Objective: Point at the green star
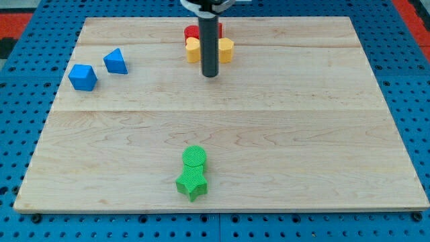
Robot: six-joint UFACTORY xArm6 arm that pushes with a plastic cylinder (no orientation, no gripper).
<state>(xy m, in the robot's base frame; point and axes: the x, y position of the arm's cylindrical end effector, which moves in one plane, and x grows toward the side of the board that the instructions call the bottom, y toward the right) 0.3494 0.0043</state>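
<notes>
The green star (191, 181) lies near the view's bottom, just left of centre, touching a green round block (195, 157) right above it. My tip (210, 74) rests on the board near the view's top centre, far above the green star. The rod stands in front of a yellow block (194, 50) and another yellow block (226, 48), with a red block (192, 31) behind them, partly hidden by the rod.
A blue cube (82, 76) and a blue triangular block (115, 61) lie at the view's upper left. The wooden board (302, 134) sits on a blue perforated table.
</notes>
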